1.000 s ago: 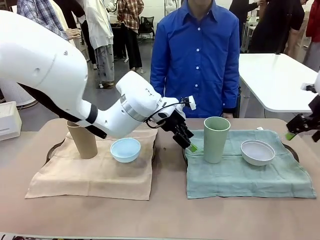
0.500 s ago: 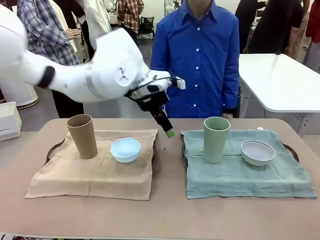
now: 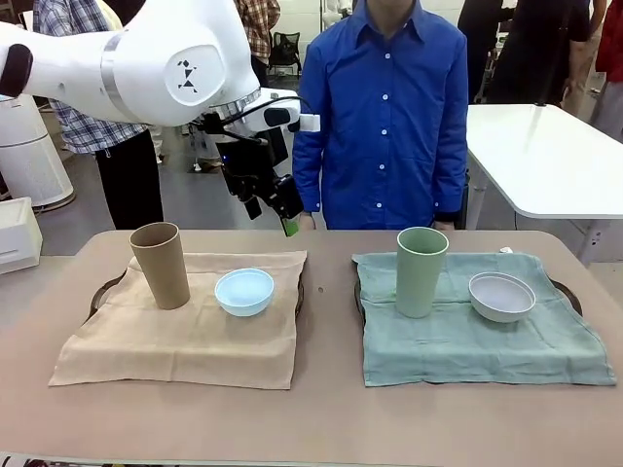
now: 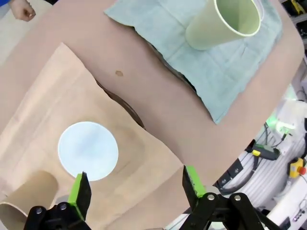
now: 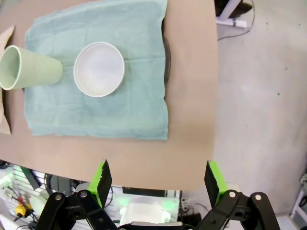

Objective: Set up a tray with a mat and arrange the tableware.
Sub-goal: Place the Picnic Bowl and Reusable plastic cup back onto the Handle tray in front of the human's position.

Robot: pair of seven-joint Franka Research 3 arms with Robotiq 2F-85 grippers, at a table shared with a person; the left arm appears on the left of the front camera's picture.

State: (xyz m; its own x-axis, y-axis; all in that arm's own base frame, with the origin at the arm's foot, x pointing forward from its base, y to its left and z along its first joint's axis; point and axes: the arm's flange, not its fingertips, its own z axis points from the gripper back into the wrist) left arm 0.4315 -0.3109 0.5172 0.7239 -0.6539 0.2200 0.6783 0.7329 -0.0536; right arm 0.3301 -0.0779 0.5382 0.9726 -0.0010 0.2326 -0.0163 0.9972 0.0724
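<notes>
**Both tools raised and empty; tableware set on two mats**

My left tool (image 3: 275, 206) hangs high above the near right corner of the tan mat (image 3: 185, 326). Its fingers are spread wide with nothing between them; my wrist view confirms a clear gap between the green pads (image 4: 80, 189). My right tool (image 5: 158, 184) is likewise spread and empty, held high over the near right corner of the counter.

On the left, the tan mat lies draped over a dark tray (image 3: 102, 292), whose rim shows at the mat's left and right sides. The tan cup (image 3: 161, 265) stands upright at the mat's far left. The light blue bowl (image 3: 244, 291) sits to the right of it, apart from the cup.

On the right, the green mat (image 3: 477, 336) covers a second tray (image 3: 568, 292), whose rim shows at the mat's sides. The pale green cup (image 3: 421, 270) stands upright toward its far left; the white bowl (image 3: 501, 297) rests to the right of it, not touching.

A person in a blue shirt (image 3: 384, 117) stands at the far side of the counter.
</notes>
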